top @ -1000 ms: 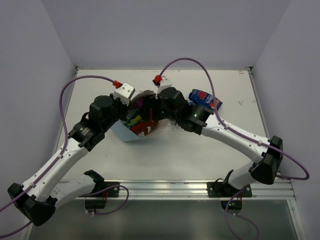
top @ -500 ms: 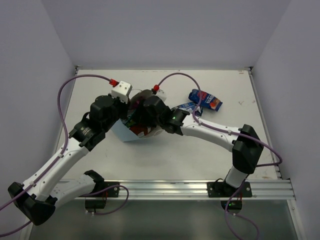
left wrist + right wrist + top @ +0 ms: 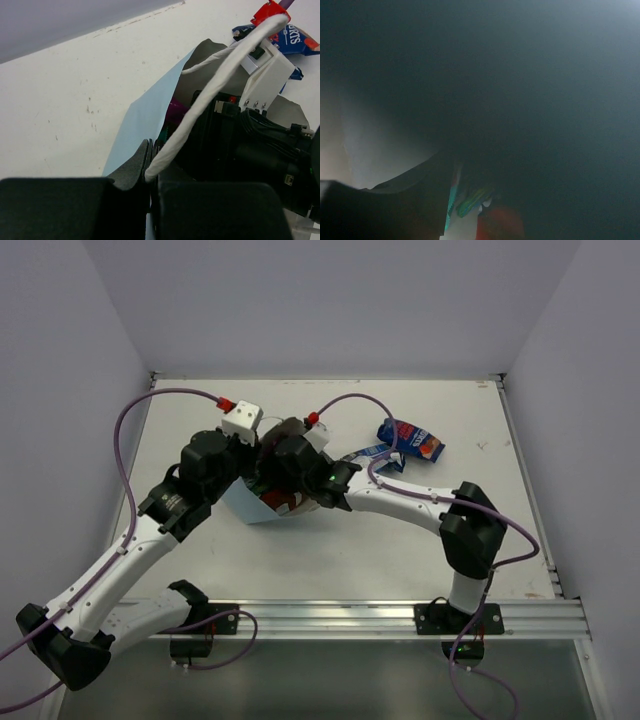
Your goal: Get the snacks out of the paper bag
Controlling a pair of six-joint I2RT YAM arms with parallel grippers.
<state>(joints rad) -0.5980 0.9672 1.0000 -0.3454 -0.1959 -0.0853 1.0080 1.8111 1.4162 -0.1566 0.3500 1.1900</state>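
Note:
The light-blue paper bag [image 3: 243, 503] lies tipped in mid-table. My left gripper [image 3: 252, 447] is shut on its rim next to the white handle [image 3: 220, 82]; the bag's wall [image 3: 142, 117] shows in the left wrist view. My right gripper [image 3: 285, 462] is reached into the bag's mouth, and the dark inside hides its jaws. One dark finger [image 3: 395, 200] shows, with a teal packet edge [image 3: 451, 197], a green-yellow packet [image 3: 476, 199] and a red packet [image 3: 501, 226] just ahead. The red packet [image 3: 284, 502] shows in the bag from above. A magenta packet [image 3: 175, 107] peeks inside.
A dark blue and red packet [image 3: 412, 440] lies on the table right of the bag, with a blue-white packet [image 3: 368, 453] beside it, near the right forearm. The right gripper's dark body fills the bag's mouth. Walls enclose the table on three sides.
My right gripper has moved left and gone into the bag's mouth. The blue-white packet has come into view behind the right forearm. The left gripper has kept its hold.

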